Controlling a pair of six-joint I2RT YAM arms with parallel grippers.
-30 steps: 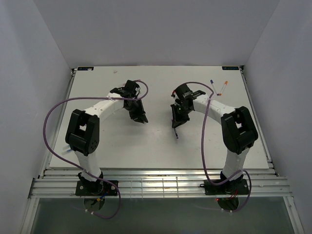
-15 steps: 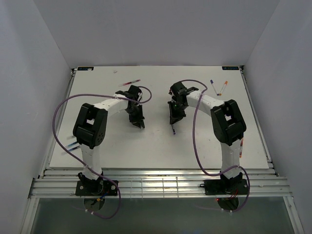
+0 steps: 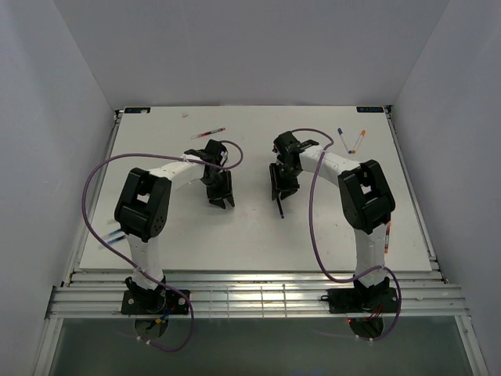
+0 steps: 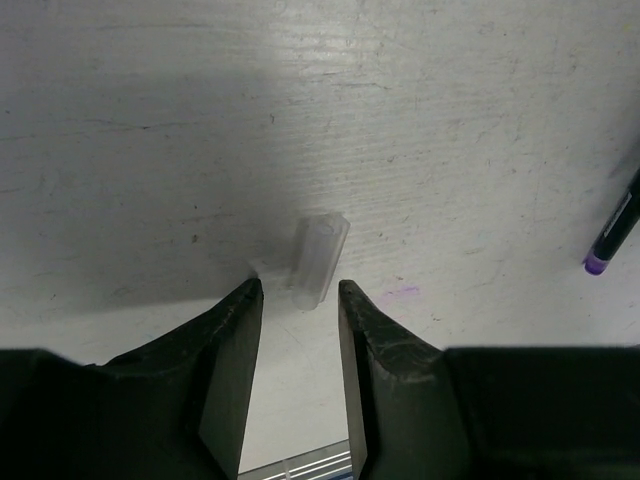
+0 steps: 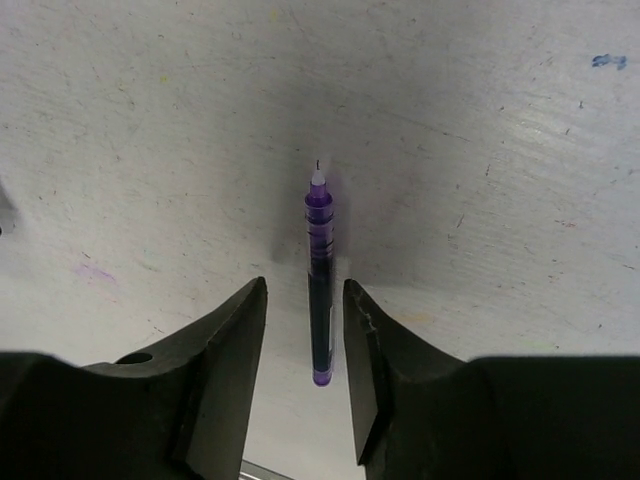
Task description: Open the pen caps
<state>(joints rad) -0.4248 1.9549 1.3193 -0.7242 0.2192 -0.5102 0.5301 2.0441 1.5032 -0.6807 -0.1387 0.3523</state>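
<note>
In the left wrist view my left gripper (image 4: pixel 298 285) is open just above the table. A short clear plastic cap (image 4: pixel 318 262) lies on the table right in front of its fingertips. My right gripper (image 5: pixel 305 283) is open, and an uncapped purple pen (image 5: pixel 319 290) lies on the table between its jaws with a gap on each side. In the top view both grippers, left (image 3: pixel 221 201) and right (image 3: pixel 279 196), hang low over mid-table, with the purple pen (image 3: pixel 280 210) under the right one. A red pen (image 3: pixel 208 132) lies behind the left gripper. A blue-tipped pen (image 3: pixel 342 135) and an orange-tipped pen (image 3: pixel 359 139) lie at the back right.
The purple pen's end (image 4: pixel 612 232) shows at the right edge of the left wrist view. A faint purple ink mark (image 4: pixel 402 292) is on the table by the right finger. White walls enclose the table (image 3: pixel 250 243) on three sides. Purple cables loop from both arms.
Both arms have opened their grippers. My left gripper has shifted slightly left and nearer. The right gripper stays over the purple pen.
</note>
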